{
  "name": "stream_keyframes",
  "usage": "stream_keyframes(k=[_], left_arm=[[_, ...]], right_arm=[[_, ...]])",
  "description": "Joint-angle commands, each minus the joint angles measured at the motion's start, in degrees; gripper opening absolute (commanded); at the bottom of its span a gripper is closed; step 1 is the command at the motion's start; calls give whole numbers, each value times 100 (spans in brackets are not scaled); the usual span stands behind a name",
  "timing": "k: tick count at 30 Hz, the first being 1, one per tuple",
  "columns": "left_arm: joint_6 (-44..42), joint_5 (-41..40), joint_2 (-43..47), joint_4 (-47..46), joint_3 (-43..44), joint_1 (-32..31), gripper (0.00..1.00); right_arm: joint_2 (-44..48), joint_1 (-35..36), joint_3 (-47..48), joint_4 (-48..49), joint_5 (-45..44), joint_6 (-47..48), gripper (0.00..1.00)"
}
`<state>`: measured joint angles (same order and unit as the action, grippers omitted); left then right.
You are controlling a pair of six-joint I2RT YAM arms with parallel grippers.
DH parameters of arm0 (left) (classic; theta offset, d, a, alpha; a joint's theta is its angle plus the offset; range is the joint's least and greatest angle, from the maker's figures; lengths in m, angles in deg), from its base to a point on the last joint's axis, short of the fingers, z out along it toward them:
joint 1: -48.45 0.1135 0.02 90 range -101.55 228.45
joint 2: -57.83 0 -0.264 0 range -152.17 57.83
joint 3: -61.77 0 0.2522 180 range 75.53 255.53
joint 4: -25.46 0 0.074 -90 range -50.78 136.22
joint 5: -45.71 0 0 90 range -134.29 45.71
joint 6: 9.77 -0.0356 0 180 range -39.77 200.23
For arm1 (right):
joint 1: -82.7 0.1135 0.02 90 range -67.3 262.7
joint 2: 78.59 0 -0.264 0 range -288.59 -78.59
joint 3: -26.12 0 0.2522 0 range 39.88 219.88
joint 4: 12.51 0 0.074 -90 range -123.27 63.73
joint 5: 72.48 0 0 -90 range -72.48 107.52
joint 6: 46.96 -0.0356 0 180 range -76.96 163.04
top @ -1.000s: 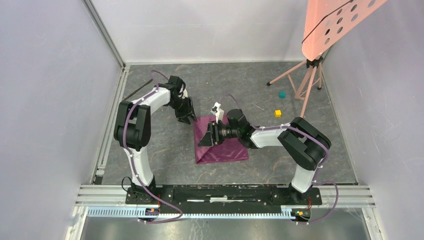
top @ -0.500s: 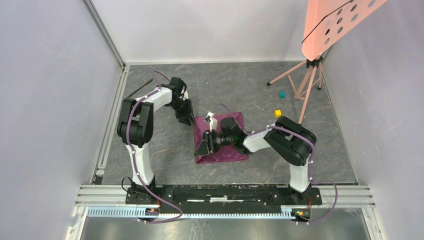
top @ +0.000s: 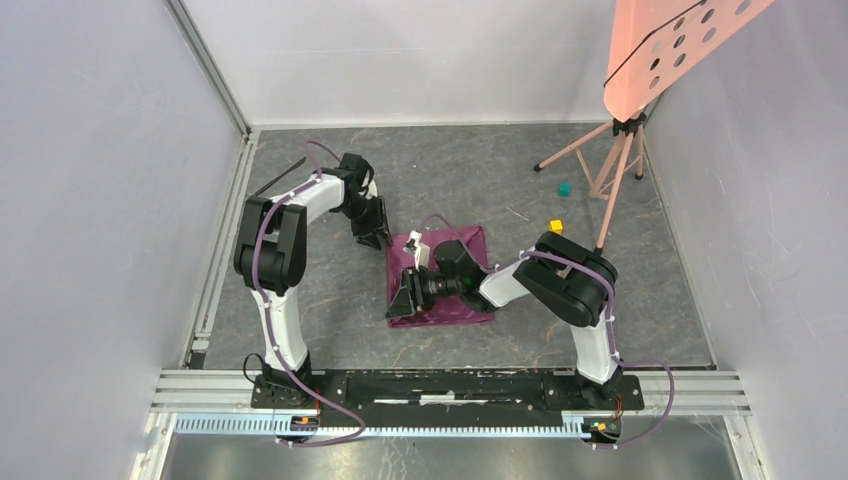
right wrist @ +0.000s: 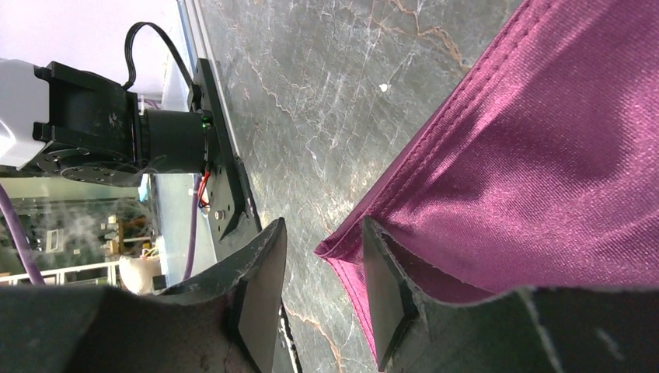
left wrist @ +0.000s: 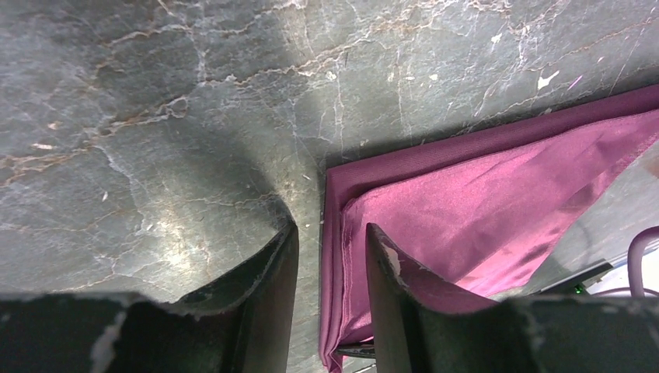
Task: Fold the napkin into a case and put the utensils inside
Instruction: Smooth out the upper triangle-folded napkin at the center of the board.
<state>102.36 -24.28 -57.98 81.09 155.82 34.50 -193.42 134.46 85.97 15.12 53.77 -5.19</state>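
Napkin (top: pixel 468 248) mid-table (top: pixel 330 290), cubes (top: pixel 555 226) behind-right.

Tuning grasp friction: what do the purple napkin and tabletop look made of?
Napkin: woven fabric, probably synthetic satin; soft sheen, fine ribbed weave and a stitched hem show in the right wrist view. Tabletop: dark grey stone-look surface with pale veins, fairly matte; real marble or printed laminate, cannot tell.
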Motion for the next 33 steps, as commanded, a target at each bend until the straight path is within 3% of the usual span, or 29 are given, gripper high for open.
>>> stream_keyframes(k=[1,6,9,24,29,33], left_arm=[[-305,-131,514,-99,25,16,46],[-341,-130,797,-115,-145,16,56],[-315,49,763,-139,-153,16,56],[-340,282,823,-101,-205,17,68],[-421,107,862,44,-49,33,70],[-388,181,1001,-47,-90,33,72]], right_arm=[[376,36,232,-328,-76,303,48],[774,83,181,-662,-144,455,52],[830,198,99,-607,-213,422,53],[-142,481,483,-28,-107,-20,52],[501,448,724,-1062,-15,866,58],[1441,403,559,-2247,-404,1736,70]])
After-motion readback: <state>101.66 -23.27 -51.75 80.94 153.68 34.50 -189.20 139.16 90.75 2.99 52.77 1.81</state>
